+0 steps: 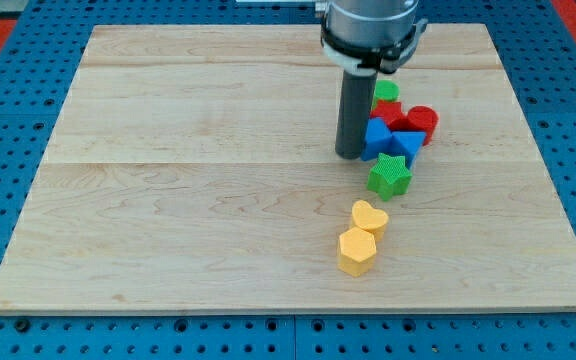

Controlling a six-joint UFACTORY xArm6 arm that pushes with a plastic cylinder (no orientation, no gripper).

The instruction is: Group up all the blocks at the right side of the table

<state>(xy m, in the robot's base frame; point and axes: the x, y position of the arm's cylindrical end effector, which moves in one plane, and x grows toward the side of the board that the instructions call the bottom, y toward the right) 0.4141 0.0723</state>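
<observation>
My tip (350, 153) rests on the wooden board (188, 200), just left of a cluster of blocks at the view's right of centre. The cluster holds a green round block (386, 91) at the top, a red block (392, 113) below it, a red cylinder (423, 122), a blue block (378, 135) touching or nearly touching the rod, and another blue block (407, 146). A green star (389, 176) lies just below the cluster. Lower down, a yellow heart (370, 217) touches a yellow hexagon (357, 251).
The board is edged by a blue perforated table (28, 330). The arm's grey body (370, 25) hangs over the board's top edge above the cluster.
</observation>
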